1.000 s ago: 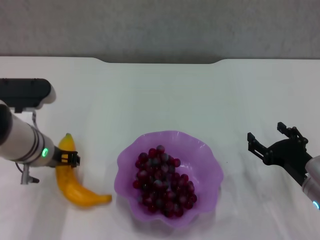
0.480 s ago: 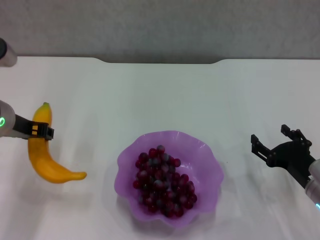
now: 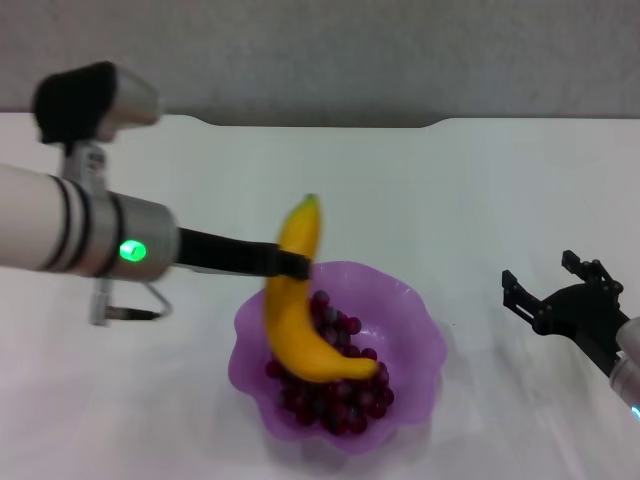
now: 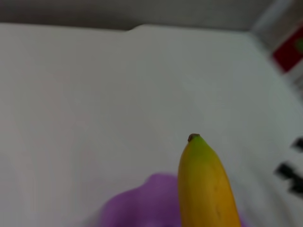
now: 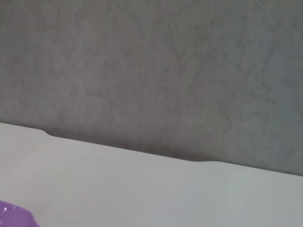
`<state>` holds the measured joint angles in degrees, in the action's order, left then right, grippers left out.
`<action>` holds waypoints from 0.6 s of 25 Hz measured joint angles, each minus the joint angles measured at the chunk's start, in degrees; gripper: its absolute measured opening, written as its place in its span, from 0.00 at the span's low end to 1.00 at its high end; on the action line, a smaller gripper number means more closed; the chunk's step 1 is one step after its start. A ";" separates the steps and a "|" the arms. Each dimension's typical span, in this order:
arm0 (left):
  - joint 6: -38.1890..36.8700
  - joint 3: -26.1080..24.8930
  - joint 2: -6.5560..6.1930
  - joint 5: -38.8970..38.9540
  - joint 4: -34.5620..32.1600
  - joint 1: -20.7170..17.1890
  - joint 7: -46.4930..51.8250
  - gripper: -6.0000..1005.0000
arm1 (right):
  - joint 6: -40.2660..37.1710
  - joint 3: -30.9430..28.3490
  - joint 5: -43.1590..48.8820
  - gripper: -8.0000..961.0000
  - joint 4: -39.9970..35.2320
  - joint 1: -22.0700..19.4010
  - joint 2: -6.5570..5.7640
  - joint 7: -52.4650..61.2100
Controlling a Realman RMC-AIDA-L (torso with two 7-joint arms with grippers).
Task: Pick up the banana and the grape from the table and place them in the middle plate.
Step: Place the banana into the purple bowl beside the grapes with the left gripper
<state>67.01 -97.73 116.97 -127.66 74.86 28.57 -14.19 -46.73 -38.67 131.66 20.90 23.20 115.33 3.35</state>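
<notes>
- Left gripper reaching in from nine o'clock on a long white-and-silver arm, slim black fingers clamped on the curved yellow-orange banana with its small green tip about a third of the way down from the tip.
- Banana hanging above the translucent purple plate with the wavy scalloped rim, green tip pointing to twelve o'clock, lower end curling toward four o'clock over the fruit in the dish.
- Hard to tell whether the banana's lower end touches the fruit below or hangs just clear of it.
- Bunch of small dark red-purple glossy grapes lying inside the plate, partly hidden behind the banana, some showing at one o'clock of the curve and more along six o'clock.
- Plate sitting on the large plain white tabletop, at six o'clock of the head view, notched far edge up at twelve.
- Left wrist view: banana tip close up, purple rim beneath it, white table beyond.
- Right gripper over at three o'clock, well apart from the plate, black fingers spread, holding nothing.
- Right wrist view: a sliver of purple plate rim in the corner, white table edge and a grey wall behind.
</notes>
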 joint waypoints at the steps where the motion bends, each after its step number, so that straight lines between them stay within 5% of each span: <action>1: -4.78 3.77 0.01 3.16 -1.36 -0.46 -1.07 0.51 | 0.01 0.00 -0.01 0.93 0.13 0.13 -0.01 -0.05; 10: -23.34 15.92 0.13 6.21 -11.68 2.35 -2.10 0.52 | 0.00 0.44 -0.01 0.93 0.36 0.38 0.06 -0.24; 15: -27.12 17.72 0.17 10.12 -17.09 3.53 -2.43 0.52 | -0.11 0.19 0.00 0.93 0.38 0.53 0.10 -0.22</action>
<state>39.90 -80.01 117.14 -117.54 57.77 32.10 -16.63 -46.84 -38.48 131.65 21.28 23.72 115.43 3.12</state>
